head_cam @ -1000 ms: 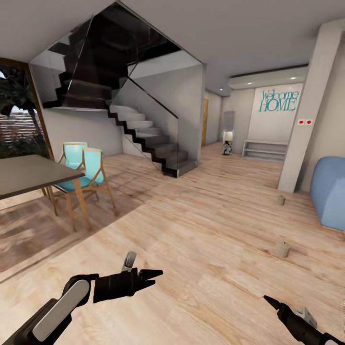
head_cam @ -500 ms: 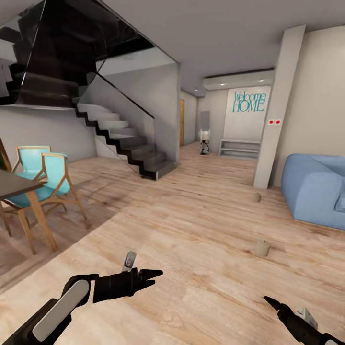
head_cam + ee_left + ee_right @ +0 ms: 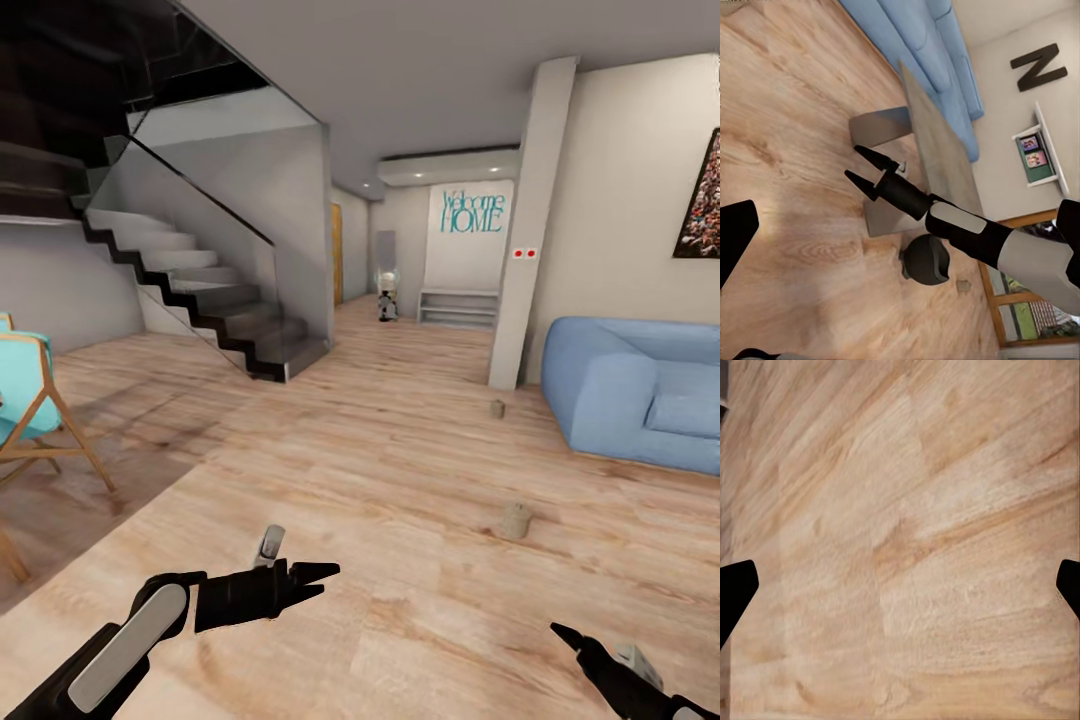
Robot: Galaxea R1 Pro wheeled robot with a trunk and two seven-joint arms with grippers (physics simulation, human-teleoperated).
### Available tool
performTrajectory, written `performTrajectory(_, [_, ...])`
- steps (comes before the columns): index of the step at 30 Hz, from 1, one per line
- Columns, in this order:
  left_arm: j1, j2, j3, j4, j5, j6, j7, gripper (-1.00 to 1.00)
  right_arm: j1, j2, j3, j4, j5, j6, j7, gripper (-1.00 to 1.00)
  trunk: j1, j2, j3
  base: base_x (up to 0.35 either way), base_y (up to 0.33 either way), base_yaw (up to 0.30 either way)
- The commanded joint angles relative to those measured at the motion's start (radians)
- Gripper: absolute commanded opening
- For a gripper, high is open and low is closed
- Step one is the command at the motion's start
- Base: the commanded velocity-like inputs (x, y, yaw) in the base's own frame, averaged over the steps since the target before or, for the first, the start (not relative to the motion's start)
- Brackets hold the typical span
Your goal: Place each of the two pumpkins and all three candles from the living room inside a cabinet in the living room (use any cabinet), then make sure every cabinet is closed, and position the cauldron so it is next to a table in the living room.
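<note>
Light tan wood-grain floor (image 3: 400, 480), two tan-beige candles (image 3: 516, 520), pale blue sofa (image 3: 640, 395), turquoise chair (image 3: 25, 400) on tan wood legs, black staircase (image 3: 190, 300), teal wall lettering (image 3: 472, 211), off-white walls (image 3: 620, 190), black grippers (image 3: 315, 578).

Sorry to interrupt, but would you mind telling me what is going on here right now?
The robot is out on the living room's wood floor with nothing in hand. Its left tool and right tool are held low in front. Two candles stand on the floor ahead: the near candle and the far candle, both beside the blue sofa. Neither is picked up yet.
</note>
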Motion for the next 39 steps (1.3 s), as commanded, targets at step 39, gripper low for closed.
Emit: performTrajectory(39, [-0.001,0.001,-0.001,0.0,0.0,0.002,-0.003,1.0,-0.002,-0.003,0.003,-0.003,-0.013,0.018,-0.023,1.0,0.0,0.0,-0.027,0.328,0.0,-0.017])
